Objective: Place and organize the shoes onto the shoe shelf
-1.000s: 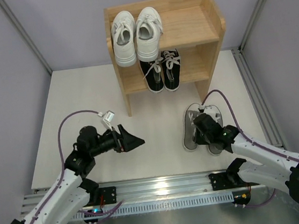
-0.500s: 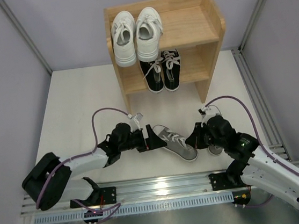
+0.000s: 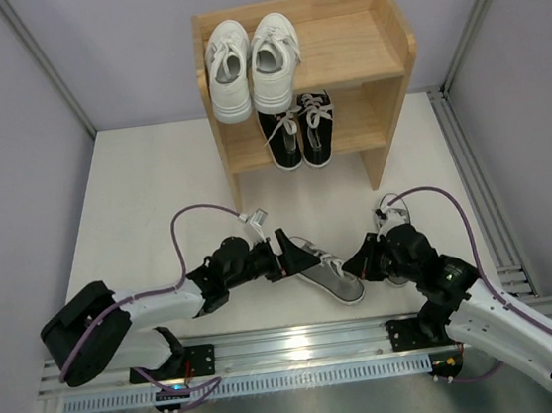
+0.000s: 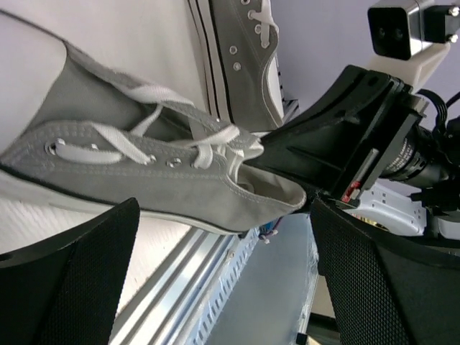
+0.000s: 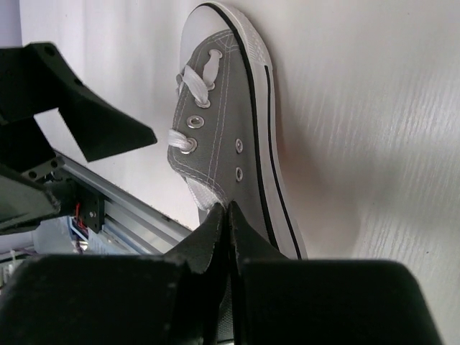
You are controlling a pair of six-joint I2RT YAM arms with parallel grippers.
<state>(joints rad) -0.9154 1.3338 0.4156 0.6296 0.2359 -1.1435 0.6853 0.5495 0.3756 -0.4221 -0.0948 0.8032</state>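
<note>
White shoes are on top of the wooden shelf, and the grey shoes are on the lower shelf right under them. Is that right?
Not quite. The white shoes are on top of the shelf, but the pair on the lower shelf right under them is the black shoes, not grey ones. The top external view shows it.

Top camera looks down on the table; the 2 wrist cameras closely share the grey shoe.

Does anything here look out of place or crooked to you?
Yes. One grey canvas sneaker is held diagonally above the table, apart from its mate further right, while the white pair and black canvas pair sit straight on the wooden shelf. The right gripper pinches the rim of its opening.
</note>
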